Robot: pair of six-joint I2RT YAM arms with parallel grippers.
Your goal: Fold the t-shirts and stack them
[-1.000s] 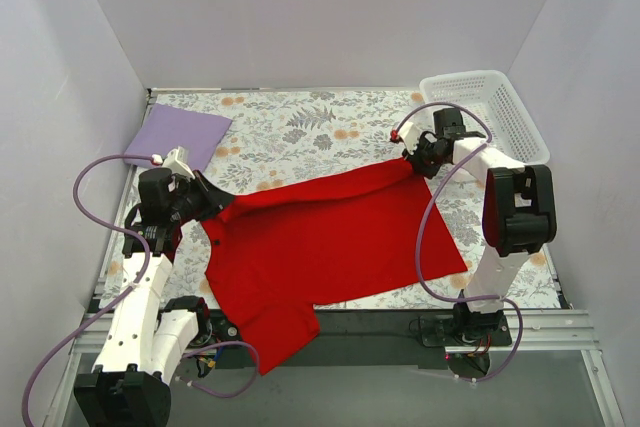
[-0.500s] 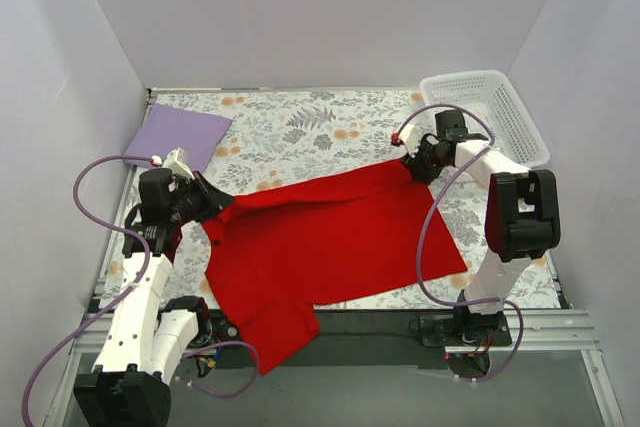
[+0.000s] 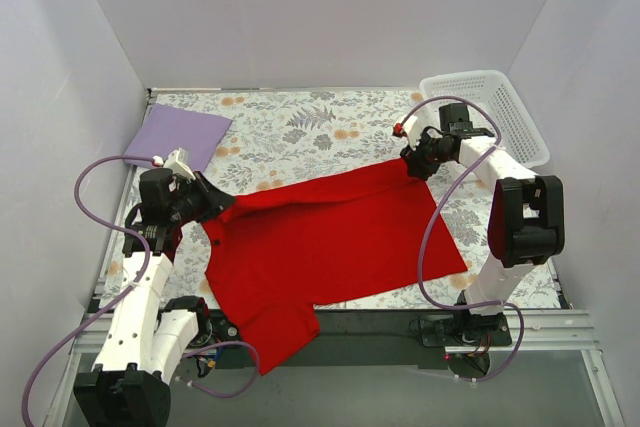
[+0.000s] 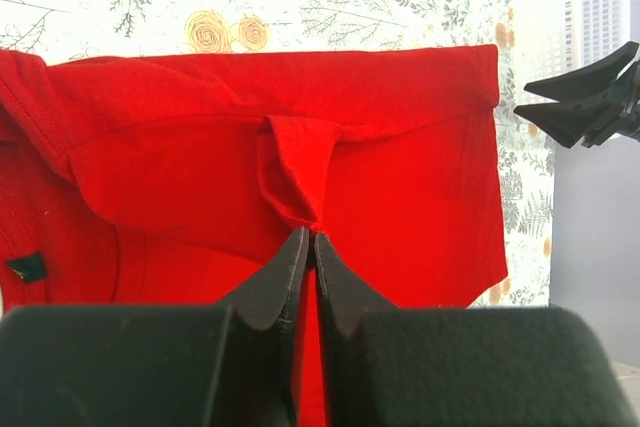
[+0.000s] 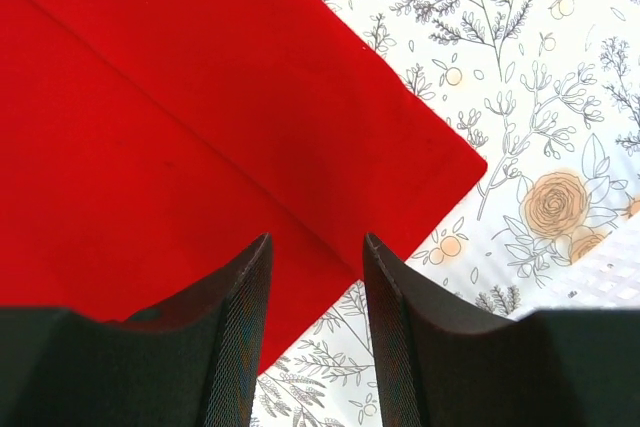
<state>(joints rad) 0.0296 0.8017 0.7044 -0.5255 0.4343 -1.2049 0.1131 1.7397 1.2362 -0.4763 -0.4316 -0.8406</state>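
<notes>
You have the lilac t-shirt apparently folded at the far left corner of the counter, while the red t-shirt lies spread mid-counter (left end effector clamped on its left edge, right end effector apart above its far right corner), folding and stacking outstanding.

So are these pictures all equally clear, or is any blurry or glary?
Top external view: soft, even light, sharp throughout, hardly any shadow on the red t-shirt. Left wrist view: the upper right corner is washed out to white, and the left gripper looks soft up close. Right wrist view: the floral tablecloth is crisp, the right gripper dark and slightly blurred.
</notes>
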